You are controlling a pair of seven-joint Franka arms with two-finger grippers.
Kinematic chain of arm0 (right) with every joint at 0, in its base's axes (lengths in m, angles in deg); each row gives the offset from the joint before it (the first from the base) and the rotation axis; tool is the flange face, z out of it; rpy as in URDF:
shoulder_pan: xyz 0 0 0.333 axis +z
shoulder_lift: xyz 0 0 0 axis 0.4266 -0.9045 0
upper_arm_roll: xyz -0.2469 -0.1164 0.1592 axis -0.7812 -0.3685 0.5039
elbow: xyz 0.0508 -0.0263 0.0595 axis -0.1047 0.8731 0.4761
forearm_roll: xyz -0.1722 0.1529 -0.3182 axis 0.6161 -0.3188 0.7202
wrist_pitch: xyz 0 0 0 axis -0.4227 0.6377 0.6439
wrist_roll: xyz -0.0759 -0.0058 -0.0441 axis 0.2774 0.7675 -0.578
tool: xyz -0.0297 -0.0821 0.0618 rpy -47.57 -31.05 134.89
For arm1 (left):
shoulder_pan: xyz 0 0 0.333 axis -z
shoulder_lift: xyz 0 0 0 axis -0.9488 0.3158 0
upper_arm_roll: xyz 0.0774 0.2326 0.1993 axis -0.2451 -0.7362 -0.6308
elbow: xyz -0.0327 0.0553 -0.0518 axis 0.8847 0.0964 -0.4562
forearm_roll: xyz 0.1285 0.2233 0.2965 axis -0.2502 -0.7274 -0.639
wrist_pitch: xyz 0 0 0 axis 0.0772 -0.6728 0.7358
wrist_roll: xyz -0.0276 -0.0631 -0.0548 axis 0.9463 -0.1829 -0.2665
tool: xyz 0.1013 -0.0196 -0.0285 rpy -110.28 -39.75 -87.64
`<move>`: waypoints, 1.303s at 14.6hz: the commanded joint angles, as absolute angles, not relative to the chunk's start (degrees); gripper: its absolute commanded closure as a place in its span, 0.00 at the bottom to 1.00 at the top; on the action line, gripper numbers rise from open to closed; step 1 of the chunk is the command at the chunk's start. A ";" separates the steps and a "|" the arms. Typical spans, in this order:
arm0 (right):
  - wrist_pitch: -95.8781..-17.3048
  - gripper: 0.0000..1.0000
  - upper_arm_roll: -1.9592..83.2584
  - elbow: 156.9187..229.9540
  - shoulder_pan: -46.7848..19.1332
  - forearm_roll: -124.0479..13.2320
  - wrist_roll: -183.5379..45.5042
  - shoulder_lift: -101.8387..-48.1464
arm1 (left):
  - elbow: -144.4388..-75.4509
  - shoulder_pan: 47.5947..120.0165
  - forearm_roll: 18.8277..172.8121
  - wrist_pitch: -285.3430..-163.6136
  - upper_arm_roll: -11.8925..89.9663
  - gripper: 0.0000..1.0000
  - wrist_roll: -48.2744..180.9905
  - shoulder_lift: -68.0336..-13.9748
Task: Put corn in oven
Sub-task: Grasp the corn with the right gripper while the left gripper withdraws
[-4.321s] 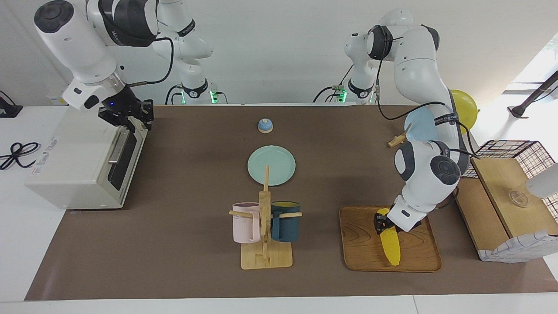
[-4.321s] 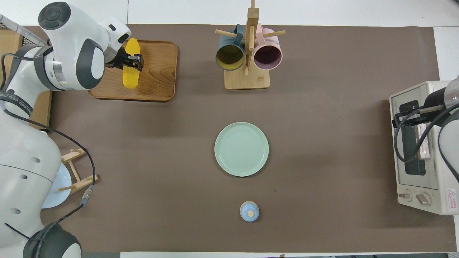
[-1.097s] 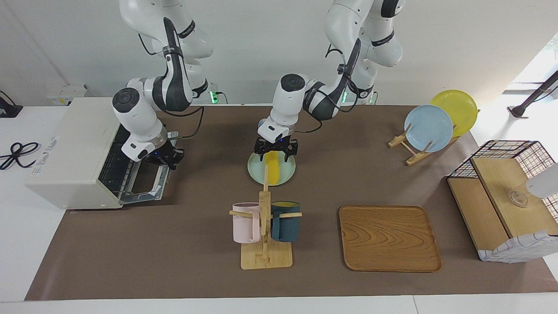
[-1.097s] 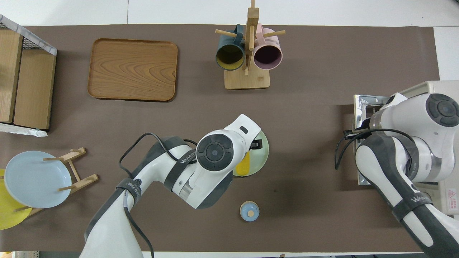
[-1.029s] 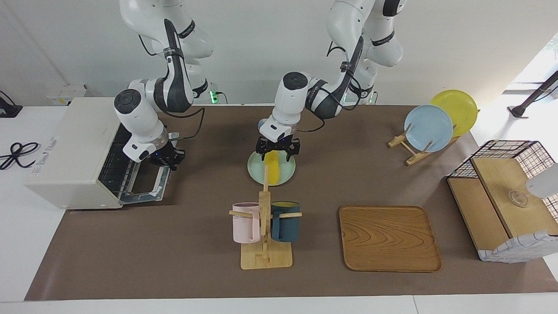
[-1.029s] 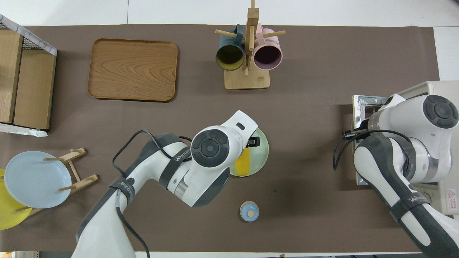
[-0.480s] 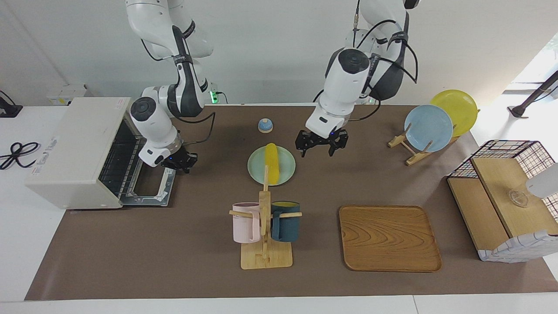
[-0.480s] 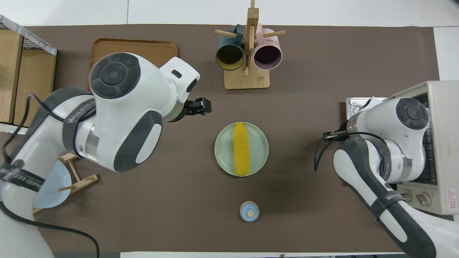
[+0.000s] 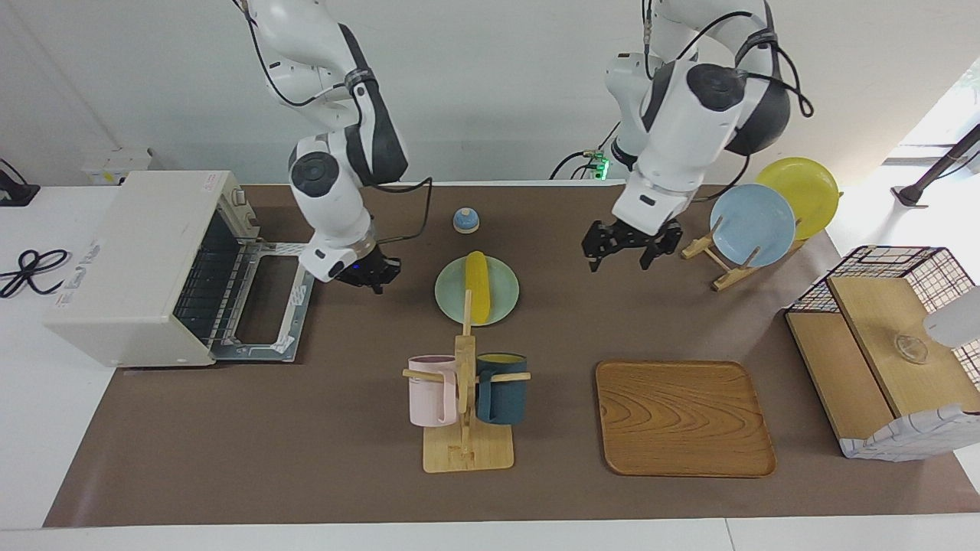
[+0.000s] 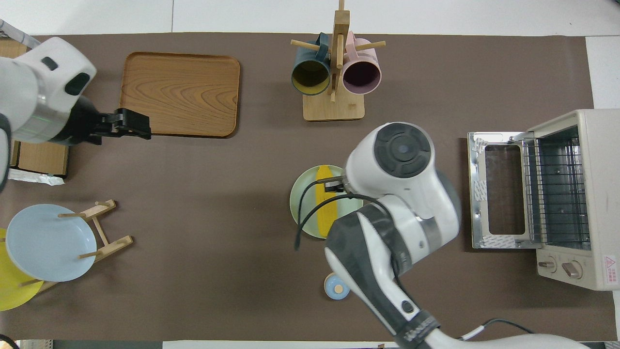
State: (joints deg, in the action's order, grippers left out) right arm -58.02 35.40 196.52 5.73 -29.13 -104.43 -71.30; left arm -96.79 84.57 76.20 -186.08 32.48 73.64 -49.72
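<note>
One toaster oven (image 9: 145,268) stands door-down, rack exposed, ready for loading. Between it and the pale green plate (image 9: 501,302), the right gripper (image 9: 367,274) hangs pinched shut, empty. One corn (image 9: 478,285) lies on that plate, staged mid-table. Past the plate, the left gripper (image 9: 629,243) hangs spread wide, empty.

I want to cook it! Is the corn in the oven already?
No, the corn lies on the green plate, and the oven stands open beside it.

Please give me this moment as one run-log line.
corn: lying on green plate | oven: door down | right gripper: shut, between oven and plate | left gripper: open, empty, raised
</note>
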 commanded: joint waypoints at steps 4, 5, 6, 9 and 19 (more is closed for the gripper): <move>-62.20 0.79 35.03 182.58 14.82 -25.79 -116.57 -85.75 | -97.69 78.79 70.25 -177.43 33.37 0.00 80.66 -55.10; -63.43 0.80 34.94 182.76 16.74 -25.70 -116.65 -87.15 | -97.78 78.80 70.16 -176.63 33.37 0.00 80.66 -55.54; -64.49 0.79 34.94 184.15 17.11 -25.44 -116.57 -87.51 | -97.86 78.80 70.16 -176.10 33.46 0.00 80.83 -55.98; -63.97 0.69 34.94 186.27 17.02 -22.53 -116.39 -86.99 | -97.95 79.41 70.16 -174.69 33.63 0.00 80.92 -56.60; -66.44 1.00 34.94 192.96 17.11 -20.69 -115.95 -84.61 | -96.55 80.47 70.59 -177.32 33.46 0.00 81.36 -55.46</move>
State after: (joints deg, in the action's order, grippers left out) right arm -65.45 35.16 191.08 17.02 -21.45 -116.27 -86.49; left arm -96.63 79.32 71.61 -176.55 34.08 80.80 -55.38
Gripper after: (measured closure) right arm 0.811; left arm 0.000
